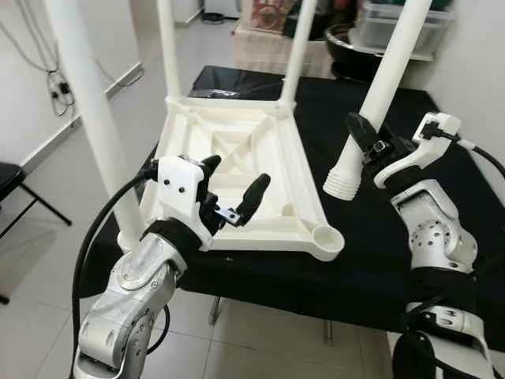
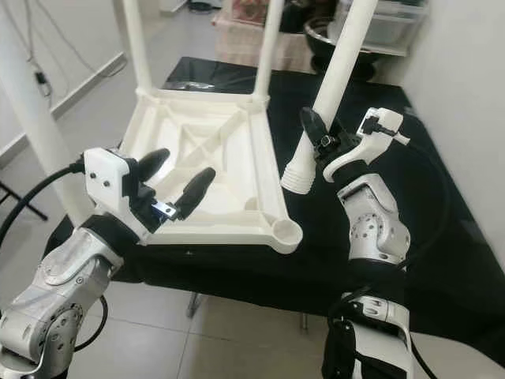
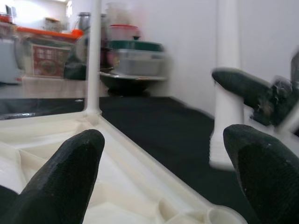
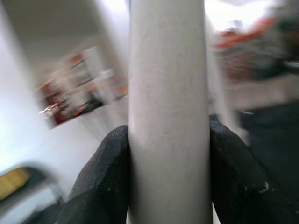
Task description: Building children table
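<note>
On the black tabletop [image 1: 371, 260] lies the white children's table [image 1: 237, 178], turned upside down so its ribbed underside faces up. Three white legs already stand in its corners: one at the near left [image 1: 87, 103] and two at the far side [image 1: 168, 47] [image 1: 297, 47]. The near right corner socket [image 1: 326, 236] is a bare round cup with no leg in it.

A fourth leg [image 1: 379, 95] is held above the black cloth, just to the right of the frame and apart from it, tilted with its ridged, threaded end [image 1: 344, 183] pointing down toward the tabletop. The right hand [image 1: 369, 142] is closed around this leg a little above the threaded end; the right wrist view shows a black finger [image 4: 100, 182] pressed against each side of the white tube.

The left hand [image 1: 233, 193] hovers over the near edge of the upturned frame, its two black fingers [image 3: 65, 172] spread wide with nothing between them, pointing across the frame toward its far right side.

Beyond the tabletop stand a dark bowl [image 1: 347, 39], clear plastic boxes [image 1: 394, 24] and a red-patterned box [image 1: 272, 12]; no writing on them can be read. A dark chair [image 1: 12, 181] stands on the tiled floor [image 1: 47, 237] at the left.
</note>
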You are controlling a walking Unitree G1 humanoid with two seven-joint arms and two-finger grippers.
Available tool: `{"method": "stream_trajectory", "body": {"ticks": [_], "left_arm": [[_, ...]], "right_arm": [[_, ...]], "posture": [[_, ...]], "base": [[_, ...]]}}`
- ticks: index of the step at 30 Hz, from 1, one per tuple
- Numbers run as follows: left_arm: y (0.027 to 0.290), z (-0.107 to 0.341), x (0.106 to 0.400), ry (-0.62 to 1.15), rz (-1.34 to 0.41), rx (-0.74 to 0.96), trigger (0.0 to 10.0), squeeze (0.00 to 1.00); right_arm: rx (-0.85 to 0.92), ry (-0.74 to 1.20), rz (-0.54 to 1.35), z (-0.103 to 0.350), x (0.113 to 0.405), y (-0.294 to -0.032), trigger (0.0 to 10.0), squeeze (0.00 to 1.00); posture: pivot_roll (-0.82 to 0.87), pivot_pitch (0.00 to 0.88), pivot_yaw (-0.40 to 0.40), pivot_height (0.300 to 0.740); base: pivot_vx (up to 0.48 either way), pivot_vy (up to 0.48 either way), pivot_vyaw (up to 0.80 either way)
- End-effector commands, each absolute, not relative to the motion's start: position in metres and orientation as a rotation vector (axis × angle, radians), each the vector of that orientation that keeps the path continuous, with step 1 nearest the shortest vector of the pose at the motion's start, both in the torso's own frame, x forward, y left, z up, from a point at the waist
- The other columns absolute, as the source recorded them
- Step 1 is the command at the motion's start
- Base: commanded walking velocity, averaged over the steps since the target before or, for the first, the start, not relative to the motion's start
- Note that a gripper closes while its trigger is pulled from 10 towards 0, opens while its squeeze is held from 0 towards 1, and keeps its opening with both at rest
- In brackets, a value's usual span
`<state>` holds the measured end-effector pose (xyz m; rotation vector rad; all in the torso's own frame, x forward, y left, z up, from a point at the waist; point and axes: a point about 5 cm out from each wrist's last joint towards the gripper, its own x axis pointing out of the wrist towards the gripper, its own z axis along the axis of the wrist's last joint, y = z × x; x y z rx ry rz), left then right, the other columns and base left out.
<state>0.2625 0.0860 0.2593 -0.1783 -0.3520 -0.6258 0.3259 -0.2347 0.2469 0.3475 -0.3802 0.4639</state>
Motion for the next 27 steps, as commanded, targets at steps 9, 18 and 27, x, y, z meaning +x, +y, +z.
{"method": "stream_trajectory", "body": {"ticks": [9, 18, 27], "left_arm": [[0.066, 0.288, 0.269, -0.384, -0.853, -0.281, 10.0, 0.0], [0.053, 0.3, 0.275, -0.394, -0.891, -0.342, 10.0, 0.0], [0.054, 0.308, 0.277, -0.404, -0.915, -0.421, 0.0, 0.0]], "right_arm": [[-0.033, -0.229, 0.964, 0.224, 0.262, -0.201, 10.0, 0.0], [-0.05, -0.235, 1.111, 0.222, 0.253, -0.165, 10.0, 0.0], [-0.156, -0.168, 1.145, 0.209, 0.252, -0.149, 10.0, 0.0]], "posture": [[-0.06, 0.016, -0.002, 0.74], [-0.06, 0.008, 0.009, 0.74], [-0.06, 0.011, 0.01, 0.74]], "base": [[0.0, 0.0, 0.0], [0.0, 0.0, 0.0], [0.0, 0.0, 0.0]]}}
